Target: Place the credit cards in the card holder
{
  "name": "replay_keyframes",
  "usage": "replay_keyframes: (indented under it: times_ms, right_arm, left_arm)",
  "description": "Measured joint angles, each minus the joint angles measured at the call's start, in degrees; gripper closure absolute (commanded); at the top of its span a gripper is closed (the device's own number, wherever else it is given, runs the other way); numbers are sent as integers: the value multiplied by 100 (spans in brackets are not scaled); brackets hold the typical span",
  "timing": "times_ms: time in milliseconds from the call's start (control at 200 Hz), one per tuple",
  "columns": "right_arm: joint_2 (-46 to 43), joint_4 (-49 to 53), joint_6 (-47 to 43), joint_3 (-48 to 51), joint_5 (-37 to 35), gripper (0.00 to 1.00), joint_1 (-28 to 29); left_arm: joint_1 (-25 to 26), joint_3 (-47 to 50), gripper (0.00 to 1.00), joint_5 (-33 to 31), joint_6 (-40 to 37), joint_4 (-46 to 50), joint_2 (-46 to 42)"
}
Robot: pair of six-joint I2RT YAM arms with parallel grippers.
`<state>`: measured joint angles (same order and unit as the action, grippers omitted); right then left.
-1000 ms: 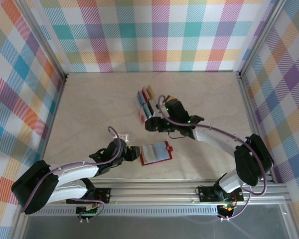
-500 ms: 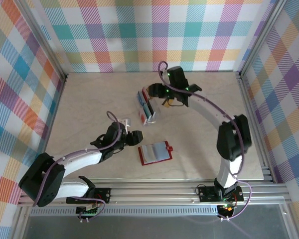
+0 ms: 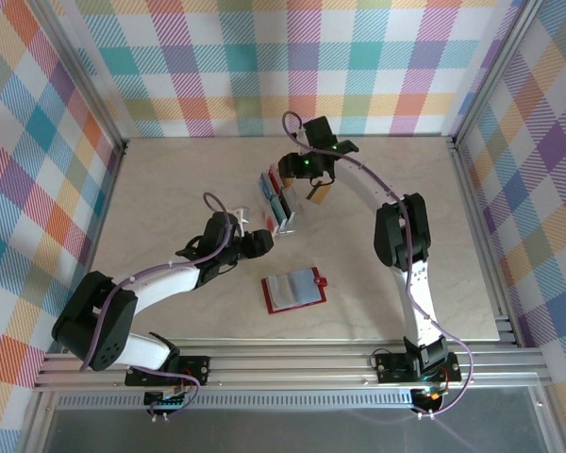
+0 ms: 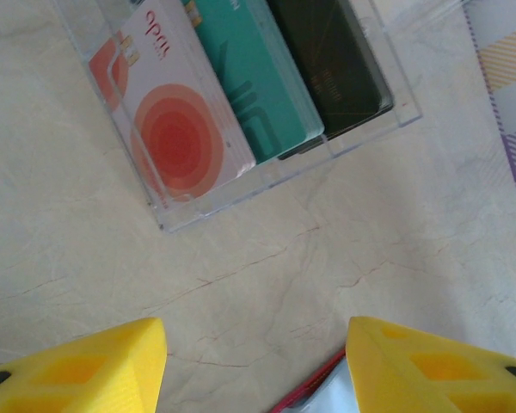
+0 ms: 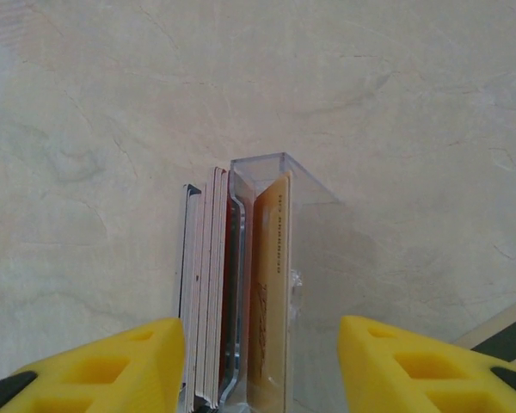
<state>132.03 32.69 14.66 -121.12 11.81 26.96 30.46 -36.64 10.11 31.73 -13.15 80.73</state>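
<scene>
Reaching far across the tabletop [image 3: 170, 189], the right arm [image 3: 403, 236] rises from its base at the near edge to a bent elbow. From there it folds left, so its wrist hangs over the far end of the rack [image 3: 270, 189]. The right jaws stand part open with nothing in them. In the right wrist view their yellow fingers [image 5: 95, 366] flank the rack's end; whether they touch it I cannot tell.

The left arm [image 3: 160, 288] lies low, stretched up and rightward, with its wrist just beside the rack's near end. The left jaws are also part open and empty. Their fingers [image 4: 77, 361] are spread over bare tabletop, with the rack ahead of them.

The holder [image 3: 294, 290] lies open and flat, nearer than the rack and apart from both jaws. It has a red rim, grey pockets facing up, and a red tab [image 3: 321, 280] at its right side.

The count is two arms, one rack and one holder. The cards [image 3: 281, 209] stand in the rack. The left wrist view shows three faces: a white card with red circles [image 4: 176, 129], a teal card [image 4: 254, 86] and a dark card [image 4: 335, 69]. The right wrist view shows a gold card [image 5: 271, 284] edge-on in the end slot, with others packed beside it too tightly to count. One loose card [image 3: 318, 192], gold, lies on the tabletop just right of the rack, near the right jaws.
</scene>
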Motion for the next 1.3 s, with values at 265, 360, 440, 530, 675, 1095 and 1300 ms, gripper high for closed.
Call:
replay_keyframes:
  times_ms: [265, 360, 440, 530, 675, 1095, 1300]
  right_arm:
    - [33, 149, -55, -94, 455, 56, 0]
    - [33, 151, -57, -94, 612, 58, 0]
    - [33, 155, -55, -94, 702, 59, 0]
    - [33, 149, -55, -94, 780, 60, 0]
    - [37, 229, -59, -116, 726, 63, 0]
    - [192, 568, -175, -382, 466, 78, 22]
    - [243, 741, -251, -619, 361, 90, 79]
  left_arm:
    - [-98, 0, 43, 87, 2, 9, 63]
    - [-127, 0, 43, 105, 2, 9, 63]
    - [-160, 0, 43, 105, 2, 9, 52]
    - [-199, 0, 43, 133, 2, 9, 42]
    - [-225, 0, 43, 144, 20, 9, 42]
    - [-256, 0, 43, 151, 22, 2, 42]
    - [-267, 0, 43, 188, 22, 2, 37]
